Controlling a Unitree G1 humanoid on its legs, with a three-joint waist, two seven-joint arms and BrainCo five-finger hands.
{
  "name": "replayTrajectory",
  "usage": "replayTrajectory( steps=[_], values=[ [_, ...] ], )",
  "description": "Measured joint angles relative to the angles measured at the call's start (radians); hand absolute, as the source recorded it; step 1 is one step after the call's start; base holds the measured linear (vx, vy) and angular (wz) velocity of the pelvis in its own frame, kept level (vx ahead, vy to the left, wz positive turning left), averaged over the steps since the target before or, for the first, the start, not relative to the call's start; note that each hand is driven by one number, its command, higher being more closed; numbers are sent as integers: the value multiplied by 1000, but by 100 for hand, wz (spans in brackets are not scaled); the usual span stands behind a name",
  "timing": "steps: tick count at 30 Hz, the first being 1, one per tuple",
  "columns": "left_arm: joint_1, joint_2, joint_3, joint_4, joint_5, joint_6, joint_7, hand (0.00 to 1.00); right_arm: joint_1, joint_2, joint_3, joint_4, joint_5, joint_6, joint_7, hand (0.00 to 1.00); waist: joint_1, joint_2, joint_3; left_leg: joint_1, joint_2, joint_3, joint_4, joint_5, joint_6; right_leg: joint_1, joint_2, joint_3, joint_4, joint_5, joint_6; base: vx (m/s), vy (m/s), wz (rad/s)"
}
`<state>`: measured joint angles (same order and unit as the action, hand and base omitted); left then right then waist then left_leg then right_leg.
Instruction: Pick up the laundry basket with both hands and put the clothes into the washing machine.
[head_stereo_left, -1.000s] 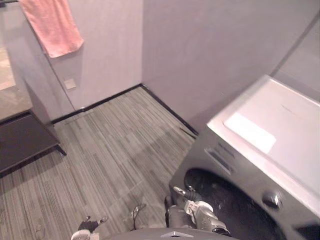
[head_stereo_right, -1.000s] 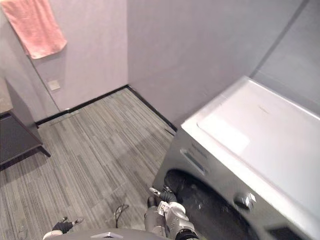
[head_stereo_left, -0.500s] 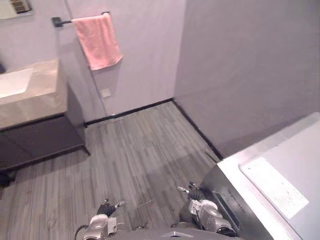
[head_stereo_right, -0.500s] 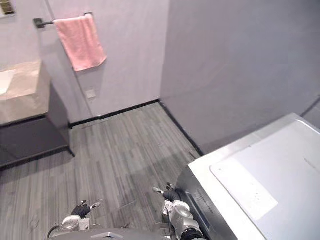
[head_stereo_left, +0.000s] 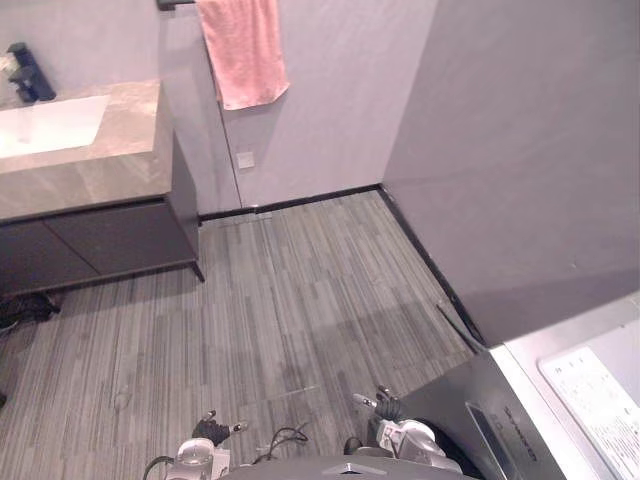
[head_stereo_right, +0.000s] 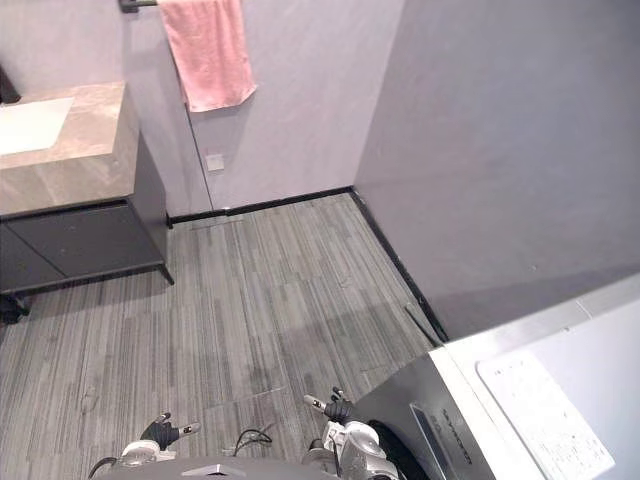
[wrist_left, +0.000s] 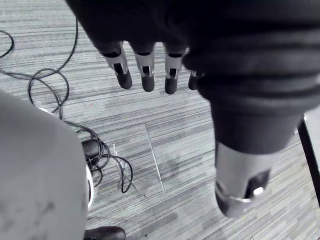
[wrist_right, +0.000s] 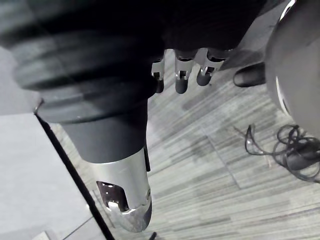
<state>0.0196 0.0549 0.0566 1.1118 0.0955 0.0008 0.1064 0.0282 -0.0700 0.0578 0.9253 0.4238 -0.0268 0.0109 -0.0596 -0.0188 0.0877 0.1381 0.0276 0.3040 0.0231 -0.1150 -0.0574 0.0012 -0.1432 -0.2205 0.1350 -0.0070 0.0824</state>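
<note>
Washing machine (head_stereo_left: 560, 400) is seen pushed to the lower right of the left eye view as the camera has swung left, bringing a counter (head_stereo_left: 80, 150) and towel (head_stereo_left: 245, 50) in. Left hand (wrist_left: 145, 70) and right hand (wrist_right: 182, 75) are shown with fingers relaxed, holding nothing, in their wrist views.

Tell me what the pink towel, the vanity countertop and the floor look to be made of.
Pink towel: soft fabric, likely terry cotton, draping limply from its bar. Vanity countertop: beige veined slab with a slight sheen, probably marble or imitation stone. Floor: matte grey streaked planks with visible seams, likely vinyl or wood-look tile.
</note>
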Motion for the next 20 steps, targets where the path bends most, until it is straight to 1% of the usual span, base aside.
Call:
replayTrajectory(
  steps=[1,2,3,4,5,6,7,8,10,11,13,15,16,17,20],
  values=[
    [-1,3,-14,4,5,0,1,0,-1,-1,0,-1,0,0,0,0,-4,-1,2,-10,4,-15,17,7,9,-35,-12,-6,100,-11,-3,-8,40,38],
    [-3,6,-23,7,6,0,1,0,-2,-2,0,-1,0,-1,0,0,-7,-3,4,-12,6,-25,29,7,9,-56,-16,-4,159,-12,-3,-30,59,41],
    [-4,14,-37,8,6,0,1,0,-3,0,0,-1,0,-2,0,0,-8,-12,6,-12,7,-38,43,7,9,-94,-26,21,261,-12,-3,-23,55,41],
    [-5,23,-40,8,7,0,1,0,-3,1,0,-1,0,-3,0,0,-10,-28,6,-10,2,-55,47,7,9,-112,-30,54,311,-12,-3,-24,72,53],
    [-4,29,-38,9,7,0,1,0,-2,9,5,0,0,-10,0,0,-12,-35,9,-9,-1,-65,44,7,9,-118,-30,90,332,-12,-4,-19,48,42],
    [-5,31,-37,9,7,0,2,0,-1,13,8,1,0,-13,0,0,-10,-45,3,-14,-2,-70,44,7,9,-119,-30,102,327,-12,-4,2,39,41],
    [-6,42,-36,9,7,0,2,0,-1,25,13,12,0,-14,1,0,-7,-62,-6,-23,-5,-85,43,7,9,-111,-28,103,283,-13,-5,11,18,23],
    [-8,45,-36,9,7,0,2,0,-2,27,15,18,0,-14,1,0,-6,-66,-8,-29,-6,-86,43,7,9,-102,-27,102,255,-13,-5,-5,34,16],
    [-15,44,-37,10,8,0,2,0,-8,28,16,37,0,-13,0,0,1,-70,-10,-53,-20,-91,43,14,13,-63,-29,100,143,-13,-6,-45,37,-3],
    [-17,44,-35,11,8,0,2,0,-11,28,17,41,0,-13,0,0,2,-71,-11,-66,-35,-98,38,24,17,-38,-34,100,66,-13,-6,-56,14,-5],
    [-15,44,-21,22,22,1,2,0,-12,27,17,44,-8,-12,0,0,3,-77,-16,-67,-50,-112,13,51,14,5,-36,101,-37,-15,-5,-78,-37,-1],
    [-13,45,-17,26,26,1,6,0,-14,24,17,44,-32,-13,0,0,4,-70,-18,-41,-51,-115,-49,97,8,12,-27,100,-60,-16,5,-133,-93,4],
    [-14,41,-16,38,24,1,13,0,-14,20,17,44,-37,-13,0,0,3,-64,-19,-13,-49,-116,-108,132,6,11,-20,97,-57,-20,12,-142,-75,15],
    [-15,37,-15,39,24,1,15,0,-13,20,17,48,-38,-13,0,0,4,-64,-18,-13,-38,-117,-109,134,5,14,-14,92,-54,-26,21,-134,-59,13],
    [-14,34,-15,39,3,0,17,0,-15,20,15,85,-38,-16,-1,0,12,-61,-26,-14,-19,-116,-110,138,-1,18,3,93,-56,-26,20,-89,-59,5]
  ],
)
